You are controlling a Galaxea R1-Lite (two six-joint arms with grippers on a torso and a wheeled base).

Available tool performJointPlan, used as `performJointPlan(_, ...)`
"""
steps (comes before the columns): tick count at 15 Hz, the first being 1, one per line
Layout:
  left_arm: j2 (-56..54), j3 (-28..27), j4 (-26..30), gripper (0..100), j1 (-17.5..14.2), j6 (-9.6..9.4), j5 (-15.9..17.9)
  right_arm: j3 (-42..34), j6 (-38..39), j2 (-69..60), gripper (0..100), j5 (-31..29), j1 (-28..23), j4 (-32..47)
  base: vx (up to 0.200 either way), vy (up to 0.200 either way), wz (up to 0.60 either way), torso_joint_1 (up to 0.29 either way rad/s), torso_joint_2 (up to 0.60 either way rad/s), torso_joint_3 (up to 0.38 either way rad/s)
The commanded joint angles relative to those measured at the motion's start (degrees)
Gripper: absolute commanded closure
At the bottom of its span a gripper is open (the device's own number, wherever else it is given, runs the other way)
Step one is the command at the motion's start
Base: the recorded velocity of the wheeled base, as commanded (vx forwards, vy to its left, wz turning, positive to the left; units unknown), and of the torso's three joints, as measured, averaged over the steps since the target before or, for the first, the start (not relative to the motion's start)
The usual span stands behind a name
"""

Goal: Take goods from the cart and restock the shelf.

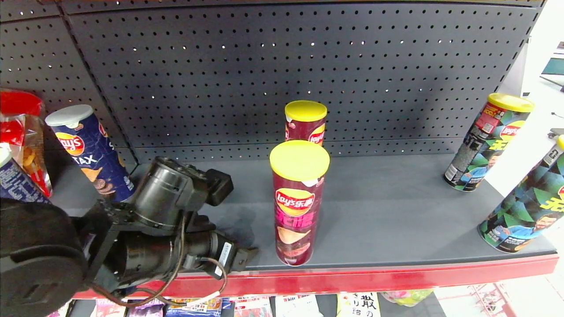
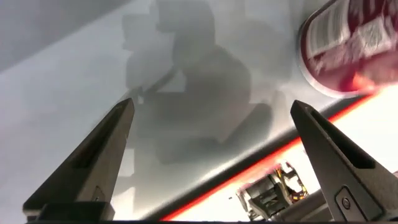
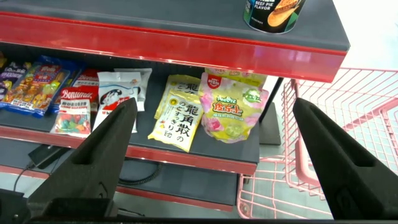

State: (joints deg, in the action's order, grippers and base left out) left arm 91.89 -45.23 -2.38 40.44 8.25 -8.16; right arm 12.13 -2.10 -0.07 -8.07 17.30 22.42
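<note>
Maroon crisp can point(image 1: 298, 207) stands at the grey shelf's point(image 1: 396, 211) near edge, just right of the spread, empty left gripper point(image 2: 212, 106); placing looks done. Next comes the pink cart point(image 3: 287, 124), near the right gripper point(image 3: 214, 102), also spread wide.

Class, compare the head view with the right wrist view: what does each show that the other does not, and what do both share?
Head view only: the front maroon can, the back maroon can, a blue can, the pegboard back. Right wrist view only: the open right gripper and the lower shelf's red edge. Both: the upper shelf's red front edge, the packet with black characters below it.
</note>
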Motion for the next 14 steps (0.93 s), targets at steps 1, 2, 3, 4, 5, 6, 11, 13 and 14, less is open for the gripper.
performJointPlan(1,-9.9,3.7,1.5,0,-1.8,-0.08,0.0,-0.1,0.0,0.1,0,1.5,0.0,-0.1,0.0,0.0,0.0,0.0,0.0,0.0)
performJointPlan(2,-13.2,4.5,2.8,0,-1.9,-0.08,0.0,-0.1,0.0,0.1,0,2.2,0.0,-0.2,0.0,0.0,0.0,0.0,0.0,0.0)
performJointPlan(3,-18.5,6.5,4.0,0,-1.9,-0.08,0.2,-0.2,0.0,0.1,0,2.8,0.0,-0.2,0.0,0.0,0.0,0.0,0.0,0.0)
performJointPlan(4,-21.8,8.0,4.1,0,-1.9,-0.17,0.4,-0.3,-0.1,0.1,0,3.7,0.0,-0.3,0.0,0.0,0.0,0.0,0.0,0.0)
performJointPlan(5,-24.5,8.9,4.6,0,-1.9,-0.61,1.0,-0.3,-0.1,0.1,0,4.0,0.0,-0.3,0.0,0.0,0.0,0.0,0.0,0.0)
performJointPlan(6,-29.5,10.1,6.5,0,-1.9,-1.49,1.3,-0.4,-0.1,0.1,0,4.0,0.0,-0.3,0.0,0.0,0.0,0.0,0.0,0.0)
performJointPlan(11,-49.0,11.4,24.5,0,-4.3,-1.49,-3.5,-0.8,0.2,0.1,0,7.0,0.1,-1.1,0.0,0.0,0.0,0.0,0.0,0.0)
performJointPlan(13,-55.0,12.7,25.7,0,-12.1,-0.43,-9.9,-1.1,2.2,0.1,0,5.5,0.0,-2.1,0.0,0.0,0.0,0.0,0.0,0.0)
performJointPlan(14,-57.5,12.8,25.9,0,-17.9,0.18,-10.2,-1.0,2.1,0.1,0,2.1,-0.1,-2.1,0.0,0.0,0.0,0.0,0.0,0.0)
